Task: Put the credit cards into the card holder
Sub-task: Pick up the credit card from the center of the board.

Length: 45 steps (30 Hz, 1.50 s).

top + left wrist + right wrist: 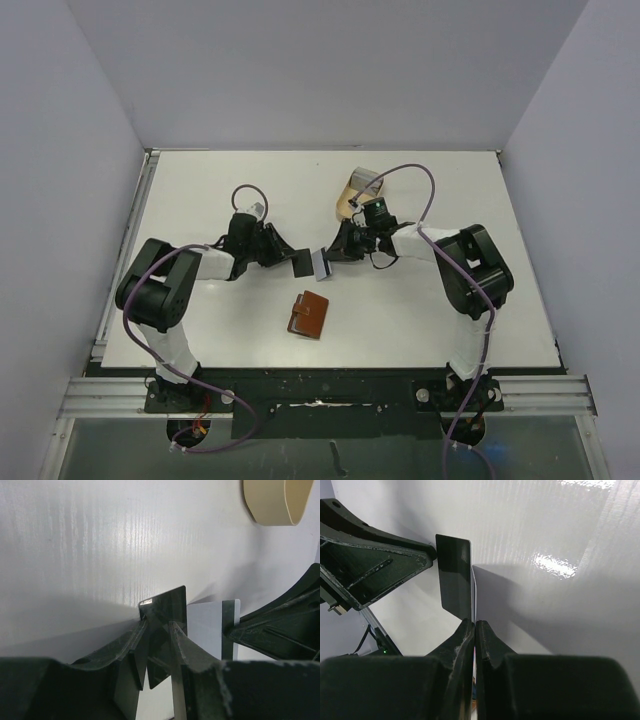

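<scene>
Holding one card each: the left gripper [159, 627] clamps the dark card [165, 605] between its fingers, and the right gripper [473, 626] pinches the pale card [212, 625], fingertips close together. The card holder [309, 315] lies apart from both, nearer the robot. Next, a card probably needs aligning with its slot.

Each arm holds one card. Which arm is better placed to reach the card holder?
Left, narrowly. The left end effector grips the dark card almost directly beyond the card holder; the right end effector, with the pale card, is slightly more aside.
</scene>
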Each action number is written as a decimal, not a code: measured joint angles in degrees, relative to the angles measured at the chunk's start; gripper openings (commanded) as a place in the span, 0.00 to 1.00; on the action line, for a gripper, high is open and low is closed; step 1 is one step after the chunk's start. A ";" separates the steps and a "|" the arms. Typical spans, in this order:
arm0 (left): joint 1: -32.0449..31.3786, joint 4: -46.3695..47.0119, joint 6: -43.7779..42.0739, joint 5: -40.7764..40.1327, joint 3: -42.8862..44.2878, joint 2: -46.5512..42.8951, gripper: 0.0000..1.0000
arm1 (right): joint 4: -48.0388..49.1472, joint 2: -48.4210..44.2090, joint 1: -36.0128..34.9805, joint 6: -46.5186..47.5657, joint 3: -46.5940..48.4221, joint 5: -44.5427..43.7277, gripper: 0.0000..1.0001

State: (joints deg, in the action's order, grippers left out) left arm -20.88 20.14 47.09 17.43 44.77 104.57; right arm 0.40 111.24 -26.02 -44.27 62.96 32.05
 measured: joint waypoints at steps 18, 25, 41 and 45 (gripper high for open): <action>0.00 0.46 0.35 0.28 -0.44 -0.22 0.31 | 3.02 0.04 -0.59 -0.02 0.02 4.02 0.00; 0.00 0.85 0.33 0.79 -0.66 -0.50 0.35 | 5.42 0.04 -0.33 -0.72 -1.27 5.22 0.00; -0.02 3.28 0.28 3.58 -3.56 -1.99 0.39 | 10.25 0.02 -0.22 -2.84 -2.89 7.72 0.00; -0.02 3.32 0.24 4.22 -3.72 -2.12 0.41 | 10.25 0.04 -0.20 -2.93 -2.89 7.69 0.00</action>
State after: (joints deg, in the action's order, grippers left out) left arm -20.91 23.46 47.33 21.65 41.06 102.45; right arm 10.66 111.28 -26.22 -47.20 60.07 39.75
